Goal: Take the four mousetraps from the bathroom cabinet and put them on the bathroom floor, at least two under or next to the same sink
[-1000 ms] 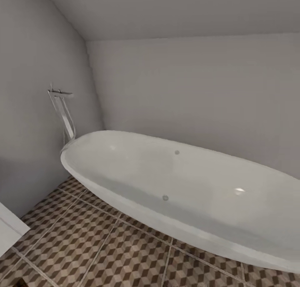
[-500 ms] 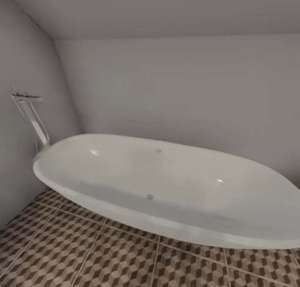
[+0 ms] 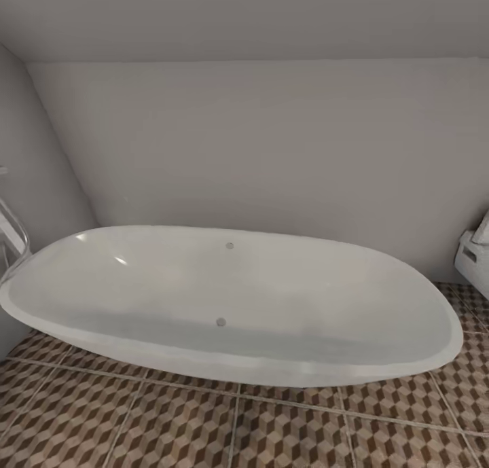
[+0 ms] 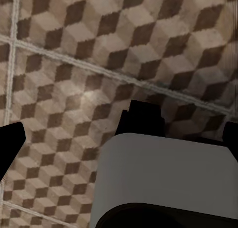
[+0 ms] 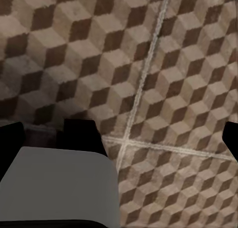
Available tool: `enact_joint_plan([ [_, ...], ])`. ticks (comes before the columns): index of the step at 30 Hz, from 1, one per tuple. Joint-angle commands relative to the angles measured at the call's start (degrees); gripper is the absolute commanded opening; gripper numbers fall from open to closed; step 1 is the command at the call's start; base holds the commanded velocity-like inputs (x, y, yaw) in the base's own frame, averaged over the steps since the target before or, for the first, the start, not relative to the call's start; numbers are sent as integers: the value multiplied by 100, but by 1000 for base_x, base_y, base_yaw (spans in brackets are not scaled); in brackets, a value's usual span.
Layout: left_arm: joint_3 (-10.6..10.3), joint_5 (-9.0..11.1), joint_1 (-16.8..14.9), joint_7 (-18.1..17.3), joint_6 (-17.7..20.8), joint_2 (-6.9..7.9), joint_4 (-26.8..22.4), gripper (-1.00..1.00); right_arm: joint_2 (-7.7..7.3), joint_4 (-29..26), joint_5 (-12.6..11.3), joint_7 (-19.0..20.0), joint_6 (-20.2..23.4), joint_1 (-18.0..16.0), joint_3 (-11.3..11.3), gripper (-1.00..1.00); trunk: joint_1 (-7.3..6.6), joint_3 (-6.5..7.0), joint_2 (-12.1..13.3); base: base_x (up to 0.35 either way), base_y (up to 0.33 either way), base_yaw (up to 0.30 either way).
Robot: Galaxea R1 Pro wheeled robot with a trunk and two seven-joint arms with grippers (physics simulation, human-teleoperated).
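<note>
Head view: white oval bathtub (image 3: 224,305) on bathroom floor (image 3: 170,427); judged step is searching for the cabinet. Left gripper (image 4: 119,133) and right gripper (image 5: 119,133) hang spread wide, holding nothing. Next move calls for turning onward.

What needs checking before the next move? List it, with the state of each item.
1. Cabinet located: not ok. The head view faces the white oval bathtub against a grey wall.
2. Mousetraps in sight: not ok.
3. Bathroom sink located: not ok. A low white object cut by the right edge shows no bowl or tap.
4. Bathroom floor ahead free for driving: ok, bare patterned tiles run up to the tub.
5. Left gripper free: ok, dark fingers stand wide apart over tiles, nothing between.
6. Right gripper free: ok, fingers likewise apart, nothing held.
</note>
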Motion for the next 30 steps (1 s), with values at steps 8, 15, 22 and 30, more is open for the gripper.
enact_joint_plan([
  [8, -48, 40, -2, 9, 14, 0, 1, 100, 0, 21, 54, -28, -30, -8, -49, 100, -1, -4, -2, 0, 0, -299],
  [15, -47, 40, -2, 10, 14, 0, 1, 100, 7, 21, 54, -28, -30, -8, -49, 100, -1, -4, -2, 0, 0, -300],
  [22, -46, 40, -2, 10, 14, 0, 1, 100, 14, 21, 54, -28, -30, -8, -49, 100, -1, -4, -2, 0, 0, -300],
  [30, -48, 40, -2, 10, 14, 0, 1, 100, 17, 21, 54, -28, -30, -2, -49, 100, -1, -4, -2, 0, 0, -299],
])
